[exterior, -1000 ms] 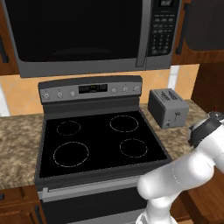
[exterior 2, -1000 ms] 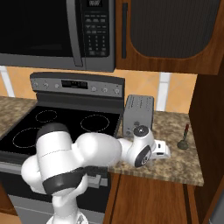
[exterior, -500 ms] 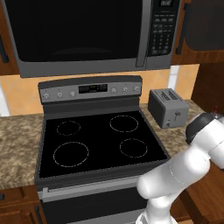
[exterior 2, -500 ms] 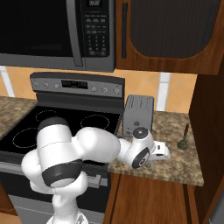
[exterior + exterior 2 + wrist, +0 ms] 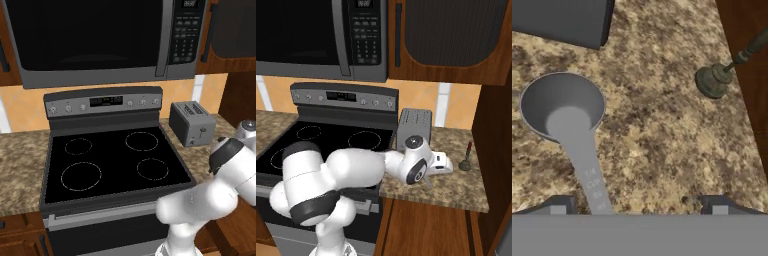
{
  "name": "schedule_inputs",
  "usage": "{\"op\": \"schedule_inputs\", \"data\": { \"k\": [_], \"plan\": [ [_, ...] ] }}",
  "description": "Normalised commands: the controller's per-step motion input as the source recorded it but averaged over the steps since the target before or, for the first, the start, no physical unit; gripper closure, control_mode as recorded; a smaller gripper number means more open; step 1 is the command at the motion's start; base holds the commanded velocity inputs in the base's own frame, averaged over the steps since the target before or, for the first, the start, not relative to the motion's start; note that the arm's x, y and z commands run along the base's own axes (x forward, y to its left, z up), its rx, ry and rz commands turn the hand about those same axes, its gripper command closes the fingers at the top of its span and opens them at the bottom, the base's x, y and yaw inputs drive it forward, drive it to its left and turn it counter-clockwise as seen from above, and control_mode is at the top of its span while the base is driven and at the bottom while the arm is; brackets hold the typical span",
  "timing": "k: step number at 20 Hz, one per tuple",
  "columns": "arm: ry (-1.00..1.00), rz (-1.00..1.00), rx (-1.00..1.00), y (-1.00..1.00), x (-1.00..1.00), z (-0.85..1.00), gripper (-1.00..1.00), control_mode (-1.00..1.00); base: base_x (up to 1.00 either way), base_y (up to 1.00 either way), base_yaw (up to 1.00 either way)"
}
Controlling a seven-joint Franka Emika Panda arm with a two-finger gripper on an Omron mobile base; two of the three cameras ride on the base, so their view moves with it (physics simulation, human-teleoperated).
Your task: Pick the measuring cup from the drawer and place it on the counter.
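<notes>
Here's the measuring cup (image 5: 563, 107) — grey, bowl up, sitting flat on the speckled counter (image 5: 657, 135), its long marked handle running down between the two dark fingers (image 5: 558, 205). Those fingers are spread wide apart, one on each side of the handle, neither clearly touching it. Just above the cup's bowl in the hand view sits the dark grey toaster (image 5: 562, 20), near but apart from it. Off to the upper right stands a small dark-green, round-based object with a thin stem (image 5: 714, 80), close to the dark wood side panel (image 5: 747, 85). From the right base view, the white arm reaches across to the counter stretch right of the black stove top (image 5: 321, 140) — the gripper (image 5: 440, 165) low over the granite, in front of the toaster (image 5: 415, 127).
</notes>
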Motion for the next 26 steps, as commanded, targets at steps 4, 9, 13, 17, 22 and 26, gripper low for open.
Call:
{"op": "schedule_inputs", "data": {
  "k": [4, 9, 13, 17, 22, 26],
  "plan": [
    [0.0, -0.03, -0.11, 0.12, -0.31, 1.0, -1.0, -1.0, 0.0, 0.0, 0.0],
    [-0.03, -0.01, -0.01, 0.52, -0.72, 0.68, -1.0, -1.0, 0.0, 0.0, 0.0],
    [-0.01, 0.0, 0.0, 0.69, -0.65, 0.68, -1.0, -1.0, 0.0, 0.0, 0.0],
    [0.0, -0.06, 0.01, 0.79, -0.4, 0.76, -1.0, -1.0, 0.0, 0.0, 0.0],
    [0.04, -0.05, 0.03, 0.81, -0.16, 0.53, -1.0, -1.0, 0.0, 0.0, 0.0],
    [0.06, -0.07, -0.01, 0.78, 0.0, 0.03, -1.0, -1.0, 0.0, 0.0, 0.0]
  ]
}}
